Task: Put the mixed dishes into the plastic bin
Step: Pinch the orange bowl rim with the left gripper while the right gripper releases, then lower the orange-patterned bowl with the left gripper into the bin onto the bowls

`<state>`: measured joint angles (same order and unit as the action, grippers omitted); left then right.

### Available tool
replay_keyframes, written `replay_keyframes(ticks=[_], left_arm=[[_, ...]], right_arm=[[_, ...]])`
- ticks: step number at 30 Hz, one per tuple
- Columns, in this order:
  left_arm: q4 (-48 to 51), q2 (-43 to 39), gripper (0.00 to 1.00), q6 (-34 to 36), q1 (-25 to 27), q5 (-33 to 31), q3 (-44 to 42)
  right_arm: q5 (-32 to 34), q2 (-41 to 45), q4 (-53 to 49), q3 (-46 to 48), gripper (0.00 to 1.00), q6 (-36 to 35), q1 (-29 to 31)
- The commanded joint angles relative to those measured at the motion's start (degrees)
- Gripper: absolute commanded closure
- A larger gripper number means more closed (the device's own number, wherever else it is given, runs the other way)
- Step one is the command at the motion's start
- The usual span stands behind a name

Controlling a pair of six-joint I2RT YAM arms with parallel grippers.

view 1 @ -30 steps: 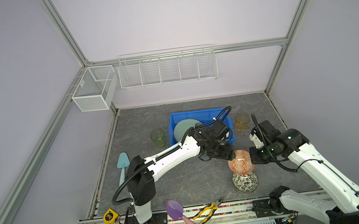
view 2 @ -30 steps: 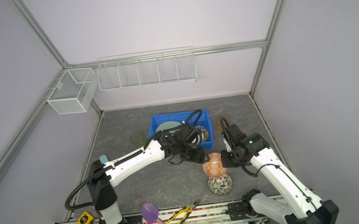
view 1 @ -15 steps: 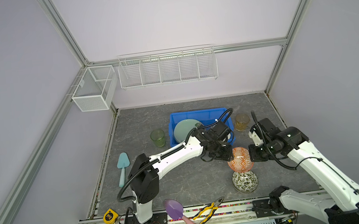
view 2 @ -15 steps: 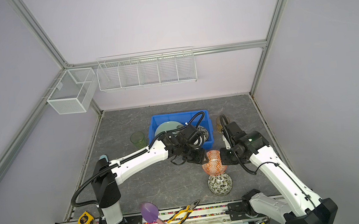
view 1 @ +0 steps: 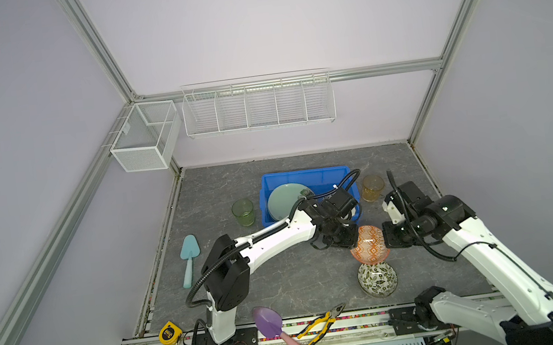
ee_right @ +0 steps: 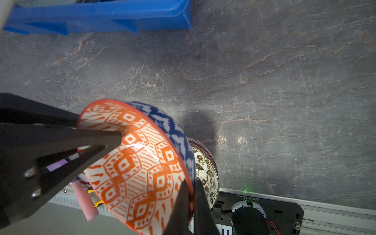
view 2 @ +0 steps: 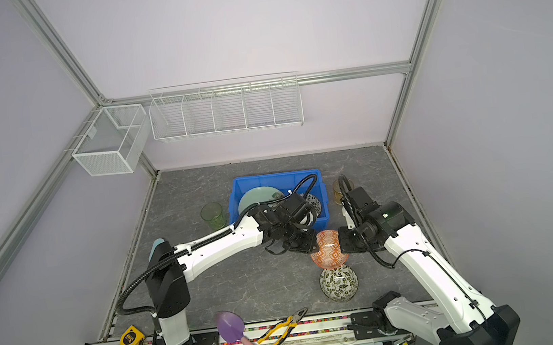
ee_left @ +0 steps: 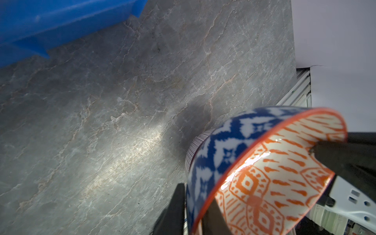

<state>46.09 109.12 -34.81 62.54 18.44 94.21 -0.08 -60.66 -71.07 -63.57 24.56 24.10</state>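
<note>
Left wrist view: the left gripper has one finger on the blue outside and one on the orange inside of the orange-and-blue bowl. The rim wall sits between the fingers, and they look closed onto it with no gap showing. In the right wrist view the right gripper is clamped on the opposite stretch of rim in the same way.

Both arms therefore hold the one bowl. It is lifted off the table and held roughly level, and the line between the two grips runs left to right. Just near of it the leaf bowl sits on the table.

The blue bin lies far and left of the held bowl, with its near right corner just beyond the left wrist. A pale green plate lies inside. The left arm is on the bin's side, so it seems better placed to carry the bowl over once the right lets go.

An amber tumbler stands right of the bin and a green tumbler left of it.
</note>
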Motion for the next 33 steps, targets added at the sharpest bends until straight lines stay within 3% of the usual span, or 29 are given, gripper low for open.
replay_keyframes(ticks=[1,5,14,22,30,32,33], left_arm=[[-0.40,0.33,0.90,0.02,0.25,0.57,0.09],[-0.44,0.36,1.00,0.00,0.30,0.57,0.01],[1.94,-0.05,1.00,2.80,-0.56,-0.63,3.89],[4.53,0.88,1.00,6.21,-7.30,-1.20,10.83],[8.35,6.79,1.00,10.12,-14.02,-6.12,20.41],[9.23,8.69,1.00,10.63,-15.12,-7.35,22.67],[9.85,9.91,1.00,10.96,-15.62,-7.78,24.03]], right_arm=[[-1.73,0.39,1.63,-1.03,0.93,-0.47,-0.22],[-2.02,0.71,1.74,-0.94,0.92,-0.39,-0.21],[0.05,4.26,1.59,-2.44,0.67,-0.06,-0.37],[0.16,9.61,2.28,-3.09,0.49,1.37,-0.58],[0.92,12.74,1.35,-1.91,0.21,2.38,-0.67],[1.41,13.06,0.87,-1.91,0.09,2.43,-0.64],[1.51,13.30,0.81,-1.83,0.12,2.49,-0.63]])
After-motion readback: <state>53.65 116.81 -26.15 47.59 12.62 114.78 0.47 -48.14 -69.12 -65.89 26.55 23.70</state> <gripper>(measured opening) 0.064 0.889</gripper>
